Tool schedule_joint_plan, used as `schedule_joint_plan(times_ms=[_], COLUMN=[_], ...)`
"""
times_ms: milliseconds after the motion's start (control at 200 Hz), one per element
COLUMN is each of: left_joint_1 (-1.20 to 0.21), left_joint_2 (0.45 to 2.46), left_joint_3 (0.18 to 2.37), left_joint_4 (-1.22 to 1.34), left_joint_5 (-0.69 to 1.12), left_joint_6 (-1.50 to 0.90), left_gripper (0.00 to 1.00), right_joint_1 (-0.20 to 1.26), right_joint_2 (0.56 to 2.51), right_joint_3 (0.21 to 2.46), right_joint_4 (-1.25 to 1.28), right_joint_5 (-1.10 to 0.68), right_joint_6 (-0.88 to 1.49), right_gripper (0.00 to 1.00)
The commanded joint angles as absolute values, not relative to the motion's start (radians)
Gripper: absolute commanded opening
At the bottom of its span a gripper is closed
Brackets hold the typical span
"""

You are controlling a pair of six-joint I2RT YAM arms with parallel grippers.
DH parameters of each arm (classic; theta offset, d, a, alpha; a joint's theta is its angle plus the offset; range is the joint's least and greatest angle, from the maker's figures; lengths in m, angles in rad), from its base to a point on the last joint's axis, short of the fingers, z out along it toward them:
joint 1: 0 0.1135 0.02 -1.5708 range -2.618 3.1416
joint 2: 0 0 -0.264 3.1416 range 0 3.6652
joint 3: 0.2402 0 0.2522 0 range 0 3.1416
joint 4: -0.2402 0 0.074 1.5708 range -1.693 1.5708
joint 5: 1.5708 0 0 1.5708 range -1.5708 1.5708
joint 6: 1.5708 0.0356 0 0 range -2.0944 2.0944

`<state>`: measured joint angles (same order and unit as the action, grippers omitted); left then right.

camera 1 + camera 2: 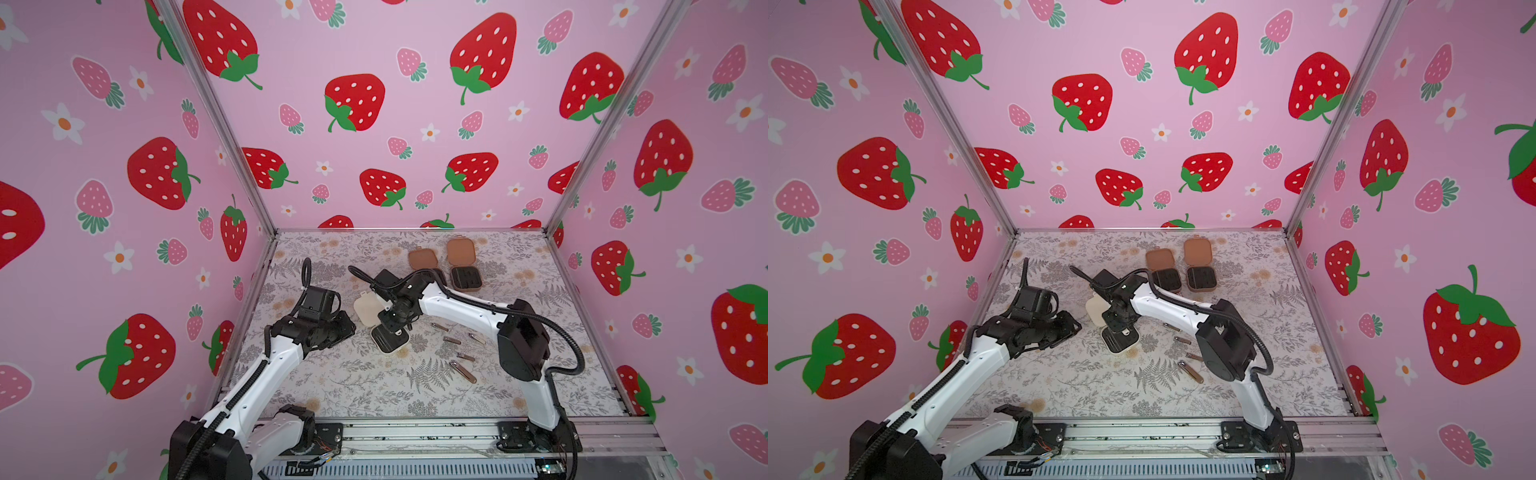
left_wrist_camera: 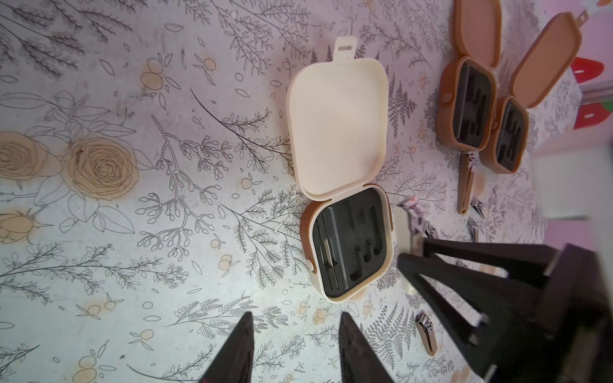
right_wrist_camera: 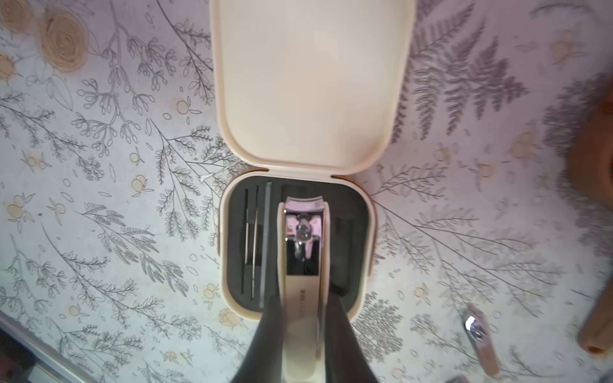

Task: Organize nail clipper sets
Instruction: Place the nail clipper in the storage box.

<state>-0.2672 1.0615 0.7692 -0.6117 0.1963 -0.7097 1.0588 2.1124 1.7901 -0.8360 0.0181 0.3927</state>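
One cream clipper (image 3: 303, 265) is gripped by the right fingers (image 3: 268, 331), seemingly above the open cream case (image 3: 311, 83); the left fingers (image 2: 238, 351) are parted, empty. If released askew, it may be left crooked on the black insert (image 3: 348, 265), and closing prevented.

No text, number or brand can be read in any view. One mark noted: a short line of faint small print running along the cream handle of the nail clipper (image 3: 303, 265), seen in the right wrist view. The letters are too small and blurred to make out.
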Motion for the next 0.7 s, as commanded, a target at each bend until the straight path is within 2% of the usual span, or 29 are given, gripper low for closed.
schedule_joint_plan(times_ms=[0, 695], left_joint_1=[-0.261, -0.229], left_joint_2=[1.041, 1.031], left_joint_3=[0.753, 0.767], left_joint_4=[-0.584, -0.607], left_joint_5=[0.221, 0.213], left_joint_6=[-0.700, -0.675], left_gripper=[0.44, 0.44], right_joint_1=[1.056, 1.058], right_joint_2=[2.141, 2.215], right_joint_3=[1.822, 1.790], right_joint_4=[-0.861, -0.818], right_joint_5=[0.000, -0.083], right_joint_6=[0.442, 0.495], right_gripper=[0.08, 0.08])
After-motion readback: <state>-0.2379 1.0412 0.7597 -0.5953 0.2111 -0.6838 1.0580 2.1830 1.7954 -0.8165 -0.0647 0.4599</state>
